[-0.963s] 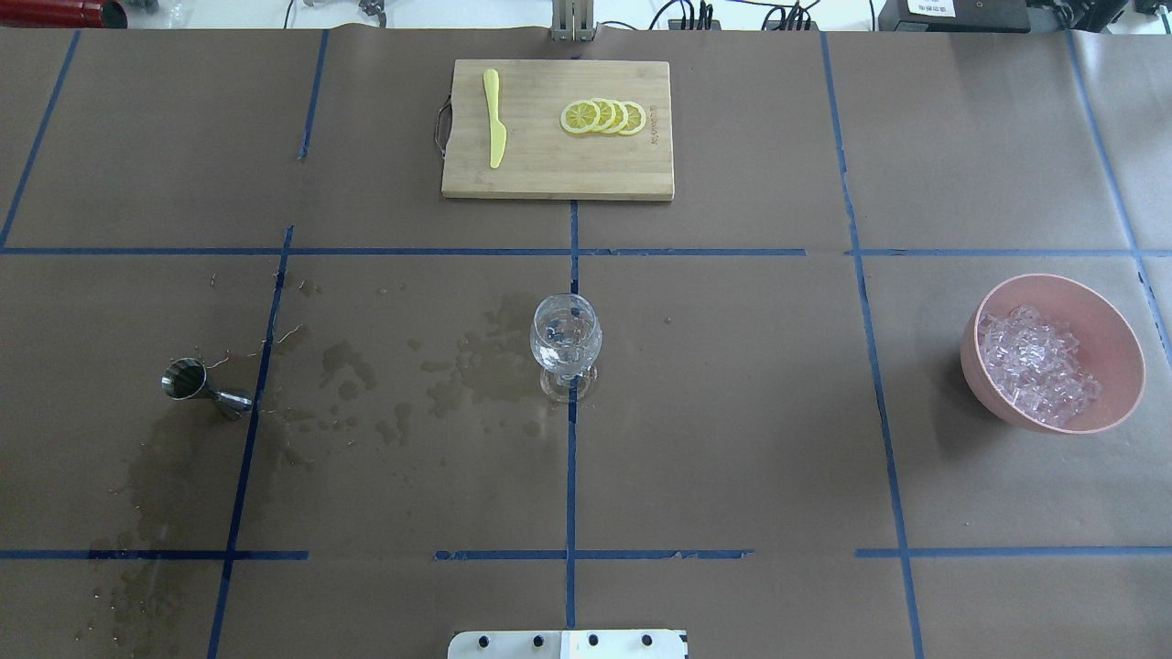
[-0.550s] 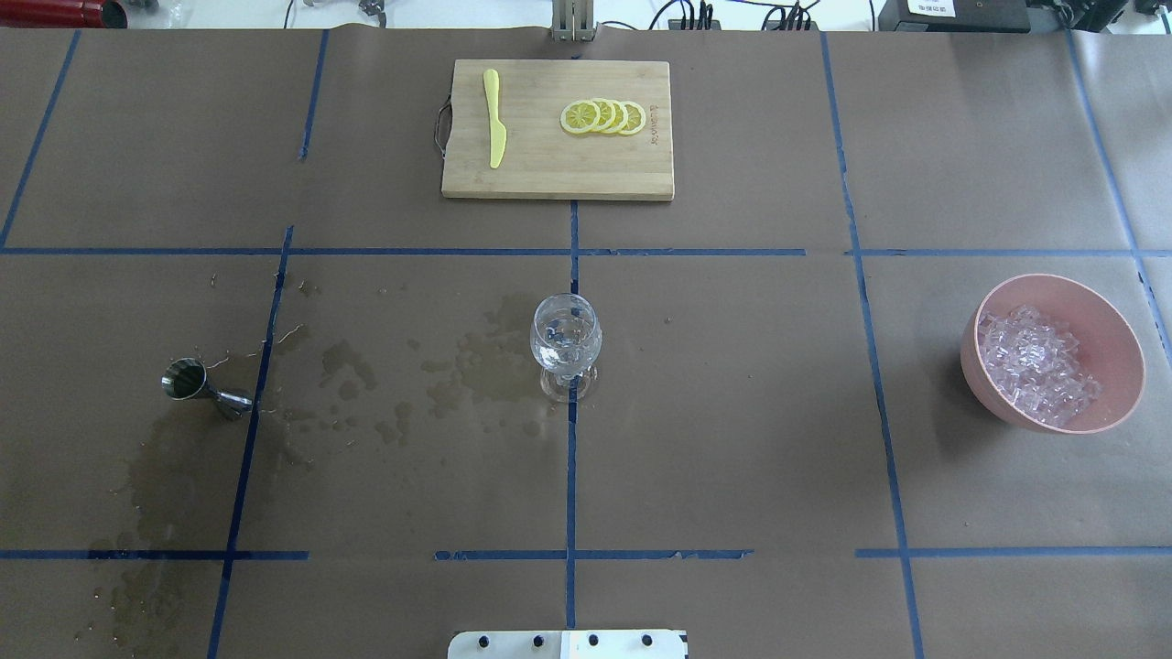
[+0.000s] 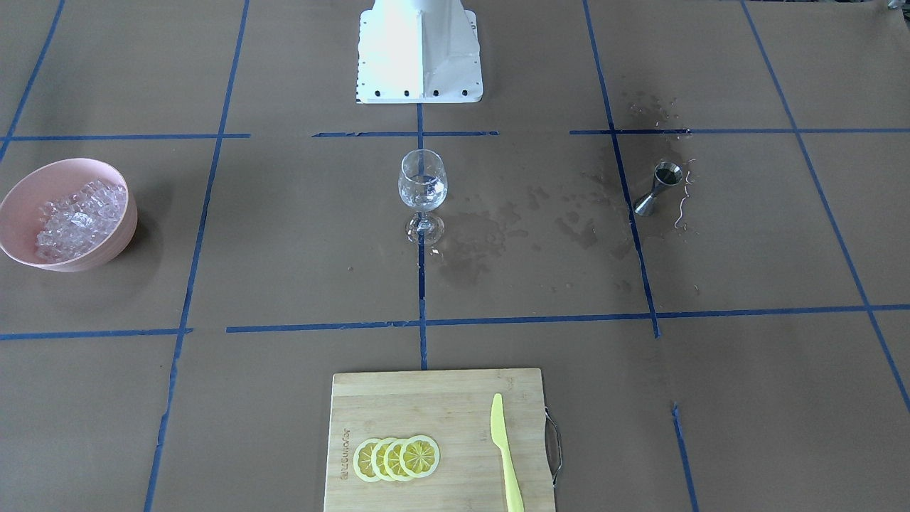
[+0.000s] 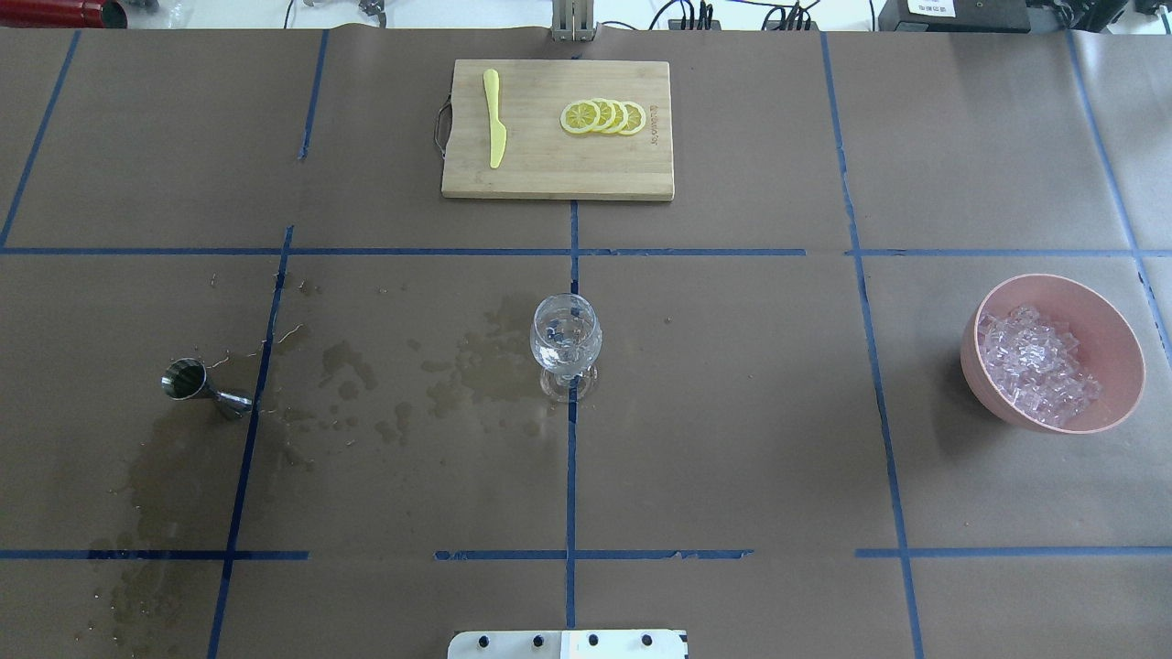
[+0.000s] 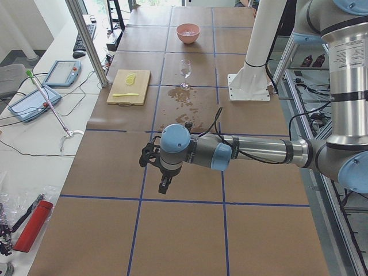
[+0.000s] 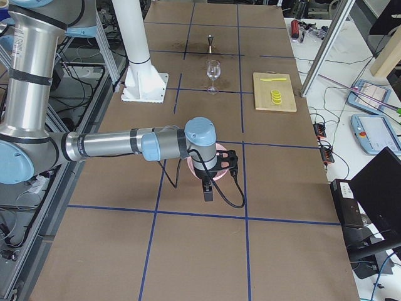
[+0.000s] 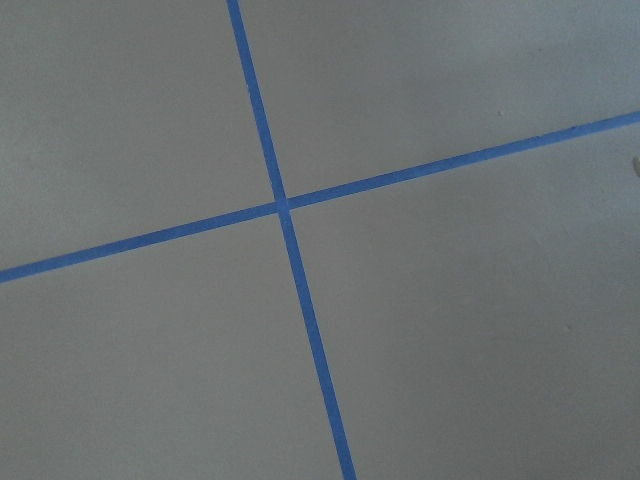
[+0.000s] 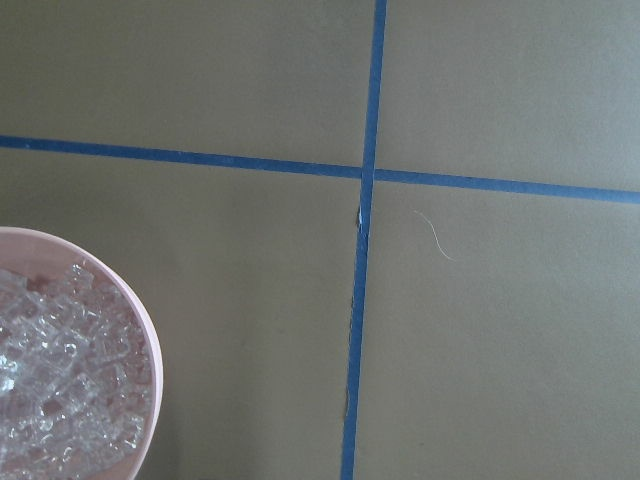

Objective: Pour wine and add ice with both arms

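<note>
A clear stemmed wine glass stands at the table's middle, with what looks like a little clear wine in its bowl. The ice is heaped in a pink bowl at the right. A steel jigger stands at the left. Neither arm shows in the overhead or front views. In the exterior left view my left gripper hangs over the table's left end, far from the jigger. In the exterior right view my right gripper hangs just beside the bowl. I cannot tell whether either is open or shut.
A wooden cutting board at the far middle carries a yellow knife and lemon slices. Wet stains spread between jigger and glass. The white post base sits at the robot's edge.
</note>
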